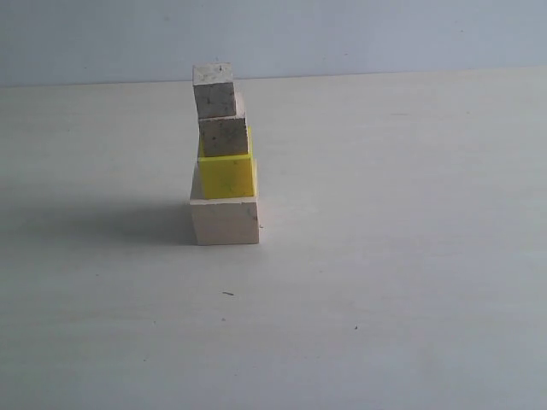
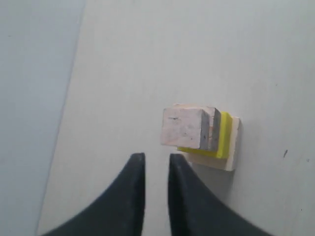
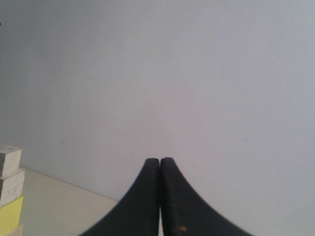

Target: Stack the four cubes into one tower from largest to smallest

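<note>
Pale tabletop [image 1: 410, 256] under a grey-blue wall [image 1: 385, 34] carries the finished tower [image 1: 226, 175] in the exterior view, its top small cube [image 1: 214, 90] sitting off-centre on the one below. Left wrist view: the left gripper [image 2: 156, 162], slightly parted and empty, hangs near the tower; a stray sweep could topple that overhang. Right wrist view: the right gripper [image 3: 160, 164] is pinched closed on nothing
</note>
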Motion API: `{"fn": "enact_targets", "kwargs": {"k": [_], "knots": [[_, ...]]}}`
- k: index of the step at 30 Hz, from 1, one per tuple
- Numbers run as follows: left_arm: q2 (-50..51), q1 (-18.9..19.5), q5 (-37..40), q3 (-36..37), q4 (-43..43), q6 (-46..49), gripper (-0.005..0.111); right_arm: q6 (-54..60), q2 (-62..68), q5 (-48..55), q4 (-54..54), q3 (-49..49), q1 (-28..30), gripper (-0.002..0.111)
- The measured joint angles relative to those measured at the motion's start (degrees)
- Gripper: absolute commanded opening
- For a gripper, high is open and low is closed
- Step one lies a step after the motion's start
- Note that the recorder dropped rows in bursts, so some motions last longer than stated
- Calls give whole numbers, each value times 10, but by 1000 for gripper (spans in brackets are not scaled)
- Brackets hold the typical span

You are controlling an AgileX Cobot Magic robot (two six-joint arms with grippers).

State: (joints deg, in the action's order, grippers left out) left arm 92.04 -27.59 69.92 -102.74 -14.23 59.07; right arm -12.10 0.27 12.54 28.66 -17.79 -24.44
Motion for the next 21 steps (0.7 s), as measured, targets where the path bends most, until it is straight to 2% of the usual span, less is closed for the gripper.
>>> {"fn": "enact_targets", "kwargs": {"k": [10, 18, 21], "knots": [[-141, 0, 0, 11, 12, -127, 0, -7, 0, 0, 0, 0, 0, 0], [-157, 0, -1, 134, 26, -146, 0, -12, 0, 0, 0, 0, 0, 0], [-157, 0, -34, 194, 33, -152, 0, -12, 0, 0, 0, 0, 0, 0]]}}
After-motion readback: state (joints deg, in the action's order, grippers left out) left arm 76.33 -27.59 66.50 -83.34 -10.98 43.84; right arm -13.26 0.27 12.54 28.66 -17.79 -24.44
